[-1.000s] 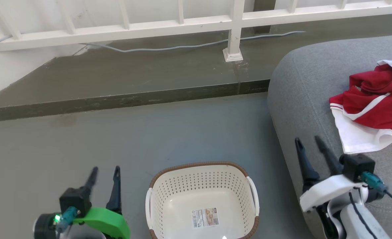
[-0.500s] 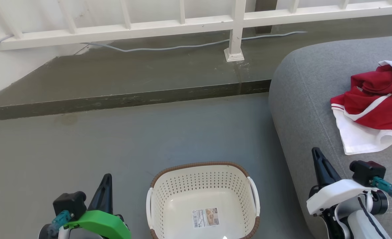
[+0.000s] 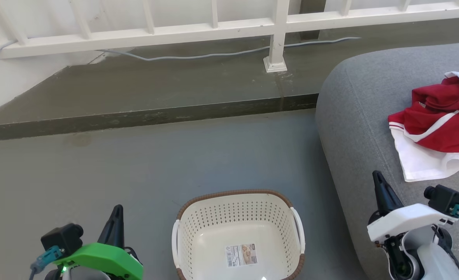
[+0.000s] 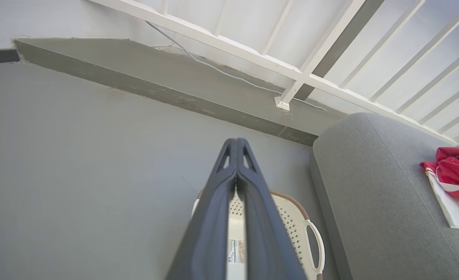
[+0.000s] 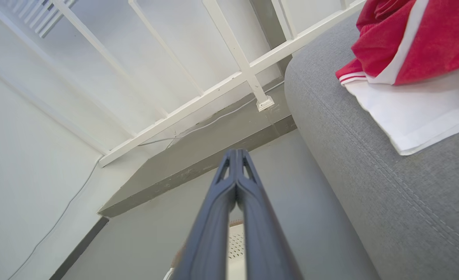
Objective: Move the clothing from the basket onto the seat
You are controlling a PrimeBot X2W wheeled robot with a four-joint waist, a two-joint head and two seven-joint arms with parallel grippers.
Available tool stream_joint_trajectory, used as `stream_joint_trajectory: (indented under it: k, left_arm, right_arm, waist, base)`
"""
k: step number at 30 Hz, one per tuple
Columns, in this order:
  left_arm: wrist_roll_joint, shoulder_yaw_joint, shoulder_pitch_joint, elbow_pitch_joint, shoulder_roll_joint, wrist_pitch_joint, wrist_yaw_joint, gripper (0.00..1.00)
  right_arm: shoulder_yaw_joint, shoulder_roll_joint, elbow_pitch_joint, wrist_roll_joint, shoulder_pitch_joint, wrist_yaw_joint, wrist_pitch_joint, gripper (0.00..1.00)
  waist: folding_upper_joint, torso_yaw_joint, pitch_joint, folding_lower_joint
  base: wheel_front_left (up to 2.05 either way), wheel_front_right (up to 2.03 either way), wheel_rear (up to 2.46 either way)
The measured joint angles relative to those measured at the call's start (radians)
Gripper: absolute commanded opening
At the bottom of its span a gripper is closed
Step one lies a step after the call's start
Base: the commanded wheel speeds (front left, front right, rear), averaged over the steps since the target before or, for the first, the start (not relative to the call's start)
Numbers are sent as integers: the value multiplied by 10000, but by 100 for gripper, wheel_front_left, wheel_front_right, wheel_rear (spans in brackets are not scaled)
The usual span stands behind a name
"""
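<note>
The red and white clothing (image 3: 439,124) lies crumpled on the grey seat (image 3: 354,116) at the right, and shows again as clothing (image 4: 453,179) and clothing (image 5: 404,50) in the wrist views. The cream basket (image 3: 237,233) stands on the floor at bottom centre, holding nothing but a label sticker on its bottom. My left gripper (image 3: 116,212) hangs shut to the left of the basket, nothing held; its tips meet at the left gripper (image 4: 236,142). My right gripper (image 3: 378,177) is shut over the seat's near edge, below the clothing, tips together at the right gripper (image 5: 235,153).
A raised concrete step (image 3: 148,112) runs across behind the basket. A white railing (image 3: 214,29) with a post (image 3: 276,58) stands on it, and a grey cable (image 3: 198,56) lies along its foot. Grey floor (image 3: 97,171) spreads left of the seat.
Both grippers have gone from open to shut, holding nothing, and both have drawn back toward the bottom of the head view. The clothing and basket lie as before.
</note>
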Motion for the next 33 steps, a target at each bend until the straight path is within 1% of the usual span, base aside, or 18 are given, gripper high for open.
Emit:
stream_joint_trajectory:
  k: [7, 33]
  left_arm:
    - [-792, 253, -5, 100, -2, 174, -153, 0]
    - [-4180, 1170, -165, 477, -46, 780, -732, 0]
  right_arm:
    - [-203, 15, -10, 909, -60, 73, 234, 0]
    - [-993, 92, -132, 4328, -108, 173, 1124, 0]
  waist:
    - [0, 19, -3, 0]
    - [0, 100, -13, 0]
  base:
    - [0, 0, 0]
    - [0, 0, 0]
